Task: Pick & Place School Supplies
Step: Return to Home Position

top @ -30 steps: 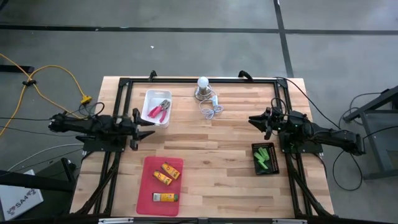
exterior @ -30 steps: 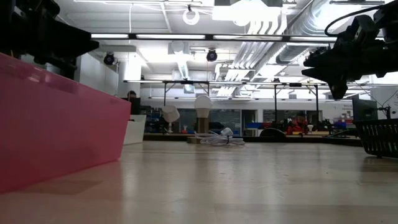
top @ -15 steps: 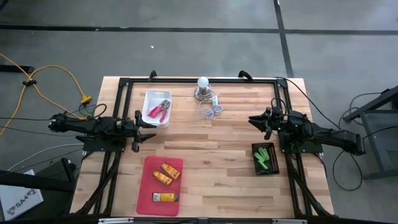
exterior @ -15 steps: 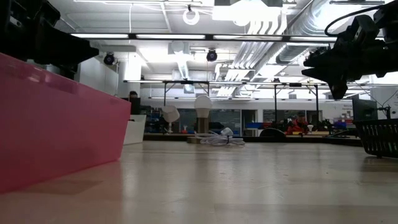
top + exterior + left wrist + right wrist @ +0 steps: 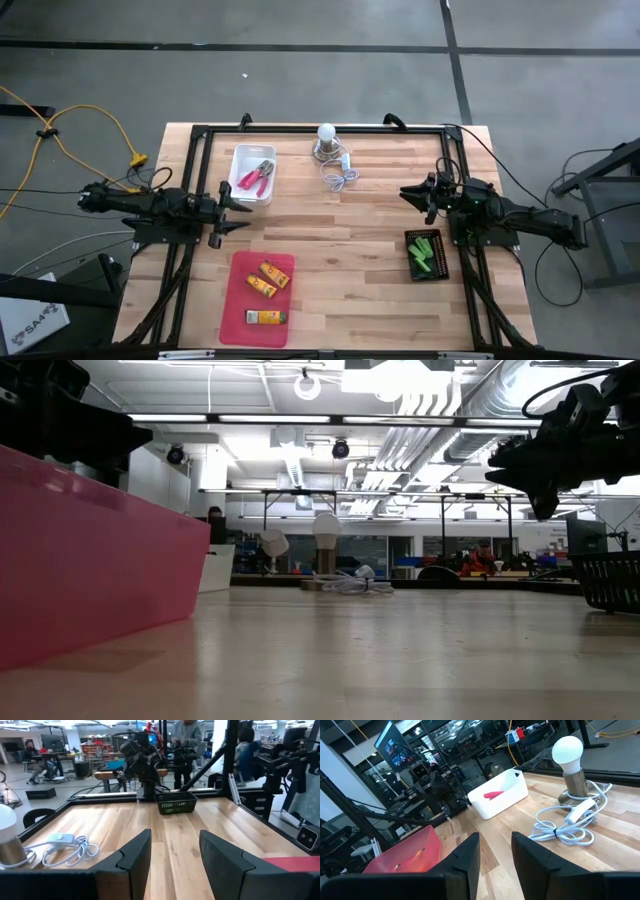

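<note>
Three orange-yellow oblong pieces (image 5: pixel 266 290) lie in a pink tray (image 5: pixel 240 310) near the table's front edge. One pair of pink-handled pliers (image 5: pixel 256 176) lies in a white tray (image 5: pixel 240 158) at the far left. Light-green sticks (image 5: pixel 424 252) fill a black basket (image 5: pixel 412 270) at the right. My left gripper (image 5: pixel 238 206) hovers level at the table's left side, between the two trays, open and empty (image 5: pixel 172 862). My right gripper (image 5: pixel 408 193) hovers level at the right, beyond the basket, open and empty (image 5: pixel 495 855).
A white bulb (image 5: pixel 326 133) on a metal base stands at the far middle, its coiled white cord (image 5: pixel 340 176) lying in front of it. Bare wood lies between the two grippers. A black frame (image 5: pixel 300 128) runs around the table's edges. People stand in the room beyond (image 5: pixel 187 740).
My left gripper has sunk slightly and rolled a little at the wrist, staying open between the two trays. My right gripper has kept still. None of the supplies has moved.
</note>
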You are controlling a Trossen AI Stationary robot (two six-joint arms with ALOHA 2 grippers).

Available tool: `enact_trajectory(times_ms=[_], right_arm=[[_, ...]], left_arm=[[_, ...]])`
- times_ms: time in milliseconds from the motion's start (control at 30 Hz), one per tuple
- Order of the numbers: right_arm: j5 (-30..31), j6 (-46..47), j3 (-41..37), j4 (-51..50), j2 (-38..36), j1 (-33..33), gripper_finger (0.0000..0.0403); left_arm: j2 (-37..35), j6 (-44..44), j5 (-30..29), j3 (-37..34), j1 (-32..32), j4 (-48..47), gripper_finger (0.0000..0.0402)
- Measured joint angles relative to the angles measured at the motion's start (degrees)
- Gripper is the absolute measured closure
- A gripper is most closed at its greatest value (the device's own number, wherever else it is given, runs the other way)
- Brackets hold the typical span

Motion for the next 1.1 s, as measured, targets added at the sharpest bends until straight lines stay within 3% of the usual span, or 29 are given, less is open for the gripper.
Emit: enact_trajectory(times_ms=[1100], right_arm=[[0.0, 0.0, -0.01, 0.0, 0.0, 0.01, 0.0302]], left_arm=[[-0.02, -0.17, -0.24, -0.2, 0.0, 2.06, 0.024]])
